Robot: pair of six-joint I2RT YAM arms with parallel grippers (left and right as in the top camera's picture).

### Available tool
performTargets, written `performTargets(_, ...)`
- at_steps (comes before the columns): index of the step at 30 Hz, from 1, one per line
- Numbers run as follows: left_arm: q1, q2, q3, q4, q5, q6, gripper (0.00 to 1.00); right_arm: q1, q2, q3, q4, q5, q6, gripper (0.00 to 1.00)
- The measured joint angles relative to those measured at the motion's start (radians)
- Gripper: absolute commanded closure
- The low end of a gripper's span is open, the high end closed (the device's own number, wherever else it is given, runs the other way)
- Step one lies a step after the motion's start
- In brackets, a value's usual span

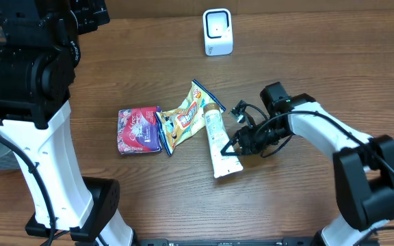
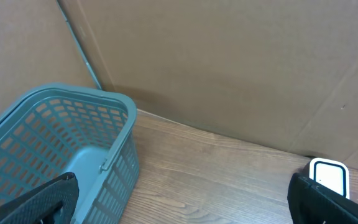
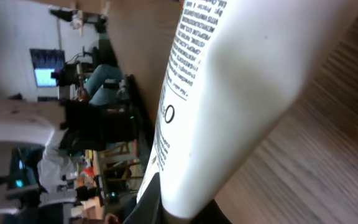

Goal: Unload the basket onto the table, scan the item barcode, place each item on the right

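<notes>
A white tube point(image 1: 216, 137) is held above the wooden table, its crimped end toward the front. My right gripper point(image 1: 234, 149) is shut on the tube's lower part from the right. In the right wrist view the tube point(image 3: 241, 81) fills the frame with small black print on its side, pinched between the dark fingers point(image 3: 166, 199); no barcode shows. The white scanner point(image 1: 218, 31) stands at the back of the table, and it shows at the right edge of the left wrist view as the scanner point(image 2: 329, 178). My left gripper point(image 2: 185, 202) is open, held high, with nothing between its fingers.
A yellow snack packet point(image 1: 181, 117) and a red-purple packet point(image 1: 139, 130) lie just left of the tube. A teal plastic basket point(image 2: 79, 93) stands at the far left by the cardboard wall. The left arm's base point(image 1: 53, 171) rises at the front left.
</notes>
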Motion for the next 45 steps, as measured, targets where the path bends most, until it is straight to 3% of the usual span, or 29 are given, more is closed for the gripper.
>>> performTargets(13, 0.0, 0.0, 0.0, 0.0, 0.0, 0.0, 0.0, 0.0, -0.326, 0.051, -0.042, -0.11, -0.072, 0.96)
performTargets(20, 0.0, 0.0, 0.0, 0.0, 0.0, 0.0, 0.0, 0.0, -0.446, 0.079, -0.008, -0.13, 0.042, 0.96)
performTargets(30, 0.0, 0.0, 0.0, 0.0, 0.0, 0.0, 0.0, 0.0, -0.461, 0.088, 0.008, -0.124, 0.142, 0.96)
performTargets(33, 0.0, 0.0, 0.0, 0.0, 0.0, 0.0, 0.0, 0.001, -0.461, 0.088, 0.014, -0.013, 0.17, 0.96)
performTargets(36, 0.0, 0.0, 0.0, 0.0, 0.0, 0.0, 0.0, 0.001, -0.46, 0.088, 0.081, 0.232, 0.221, 0.96)
performTargets(45, 0.0, 0.0, 0.0, 0.0, 0.0, 0.0, 0.0, 0.0, -0.351, 0.091, 0.491, 0.632, 0.284, 0.96)
